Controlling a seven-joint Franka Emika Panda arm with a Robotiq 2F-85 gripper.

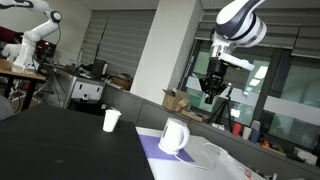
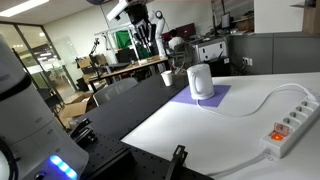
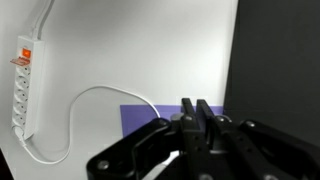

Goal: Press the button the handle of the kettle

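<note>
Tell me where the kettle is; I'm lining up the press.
In both exterior views the kettle stands on the purple mat, the cup nearby on the dark table.

A small white cup (image 1: 111,120) stands mid-frame on the black tabletop (image 1: 60,150). A purple mat (image 2: 218,95) lies right of centre on the white part. At the right edge, a power strip (image 3: 22,85) trails a white cable (image 3: 100,92) toward the mat.

Arm (image 1: 240,22) raised high, wrist bent downward, claw (image 1: 209,96) pointing down, fingers (image 3: 188,110) slightly apart
</note>
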